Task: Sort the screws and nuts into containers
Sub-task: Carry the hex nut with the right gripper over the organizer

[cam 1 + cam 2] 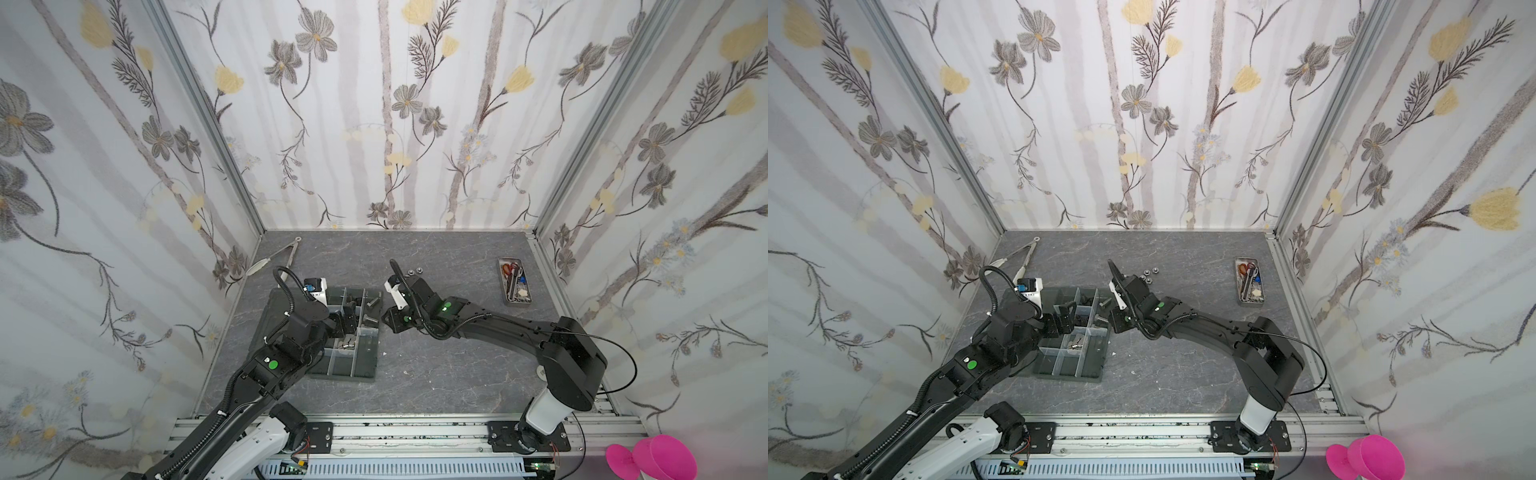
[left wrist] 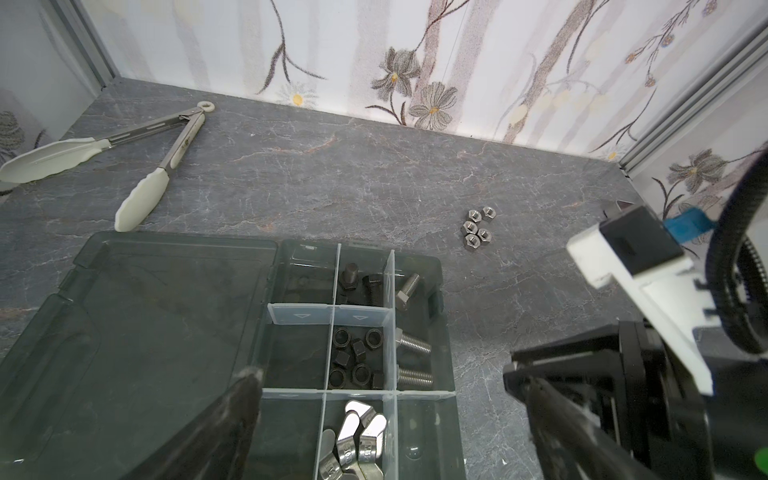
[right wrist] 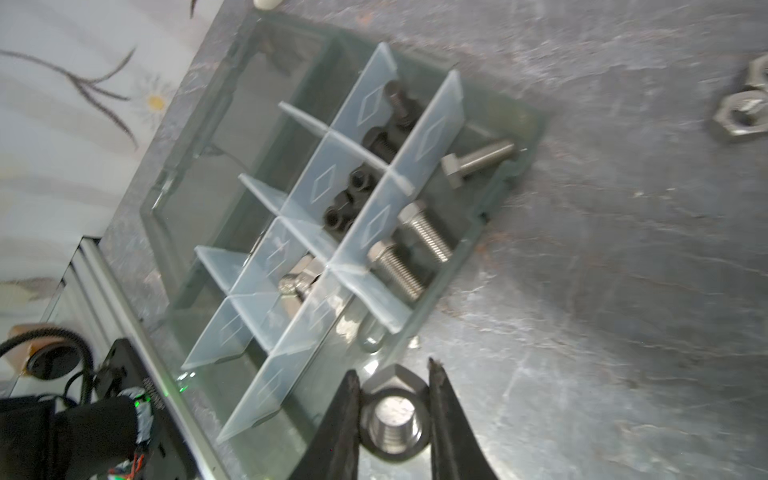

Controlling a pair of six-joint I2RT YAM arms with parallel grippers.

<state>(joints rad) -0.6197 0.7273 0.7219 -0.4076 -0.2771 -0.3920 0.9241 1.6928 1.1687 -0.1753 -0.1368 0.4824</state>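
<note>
Your right fingers, thin black blades, were pinching a shiny silver hex nut across its flat sides. Its threaded hole pointed at the wrist camera, just off the outer wall of the smoky grey plastic organiser tray.

Your left fingers were spread wide over that tray. Frosted clear dividers cut it into cells:
- black screws in one
- black nuts in the next
- silver wing nuts after that
- threaded silver screws along the side

Five silver hex nuts sat bunched on the tabletop, a dark grey marble-look slab with pale veins. Floral wallpaper covered the walls, and white-tipped metal tongs lay near the corner.
</note>
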